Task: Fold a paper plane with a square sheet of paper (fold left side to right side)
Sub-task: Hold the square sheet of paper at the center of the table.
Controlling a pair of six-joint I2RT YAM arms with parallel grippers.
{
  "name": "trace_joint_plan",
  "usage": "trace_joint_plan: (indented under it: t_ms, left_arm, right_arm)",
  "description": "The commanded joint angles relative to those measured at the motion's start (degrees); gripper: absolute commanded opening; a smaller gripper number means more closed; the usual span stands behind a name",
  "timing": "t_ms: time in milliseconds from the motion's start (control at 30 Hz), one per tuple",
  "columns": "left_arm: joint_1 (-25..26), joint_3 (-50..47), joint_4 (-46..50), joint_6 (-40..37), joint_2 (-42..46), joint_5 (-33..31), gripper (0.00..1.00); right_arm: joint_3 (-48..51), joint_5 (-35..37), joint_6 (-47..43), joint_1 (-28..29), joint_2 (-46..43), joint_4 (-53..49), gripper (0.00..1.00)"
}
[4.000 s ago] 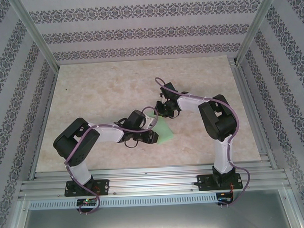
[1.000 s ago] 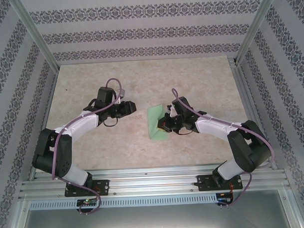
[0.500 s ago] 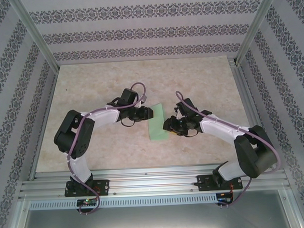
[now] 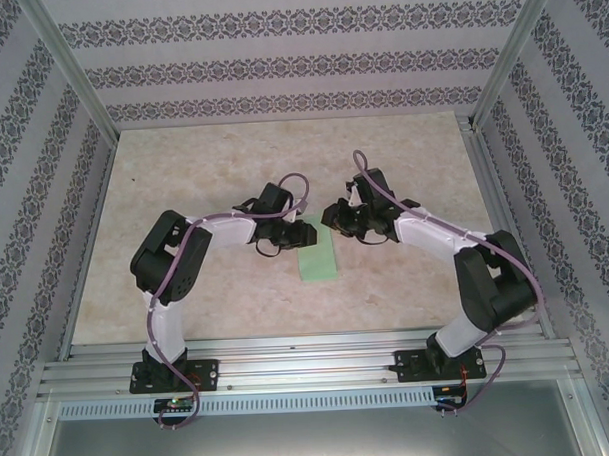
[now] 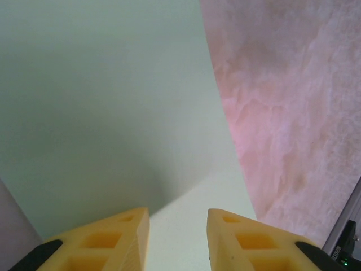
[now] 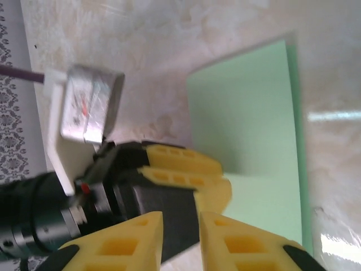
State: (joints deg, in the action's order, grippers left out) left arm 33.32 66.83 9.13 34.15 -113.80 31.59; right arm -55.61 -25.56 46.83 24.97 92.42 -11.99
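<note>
Left gripper [image 4: 307, 234] has reached the square sheet of paper [image 4: 319, 263] (far end).

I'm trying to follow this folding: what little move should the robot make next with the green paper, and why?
Probably press the left gripper down on the far end of the folded green paper to flatten it. Its open fingers sit just over the paper, holding nothing, and the right gripper hovers open alongside.
</note>
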Motion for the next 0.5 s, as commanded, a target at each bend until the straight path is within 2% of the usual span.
trace_joint_plan:
  t_ms: [0,300,467]
  left_arm:
    - [0.9,1.4,1.0,-1.3,-1.0,-1.3,0.34]
    - [1.2,0.4,1.0,-1.9,-0.6,-2.0,0.33]
    - [1.6,-0.9,0.2,-3.2,0.8,-1.0,0.32]
  right_arm:
    - [-4.5,0.9,0.5,-0.6,4.8,1.7,0.18]
    - [-8.2,2.0,2.3,-0.6,13.5,2.9,0.13]
    - [-8.5,2.9,1.0,-0.9,13.9,2.6,0.14]
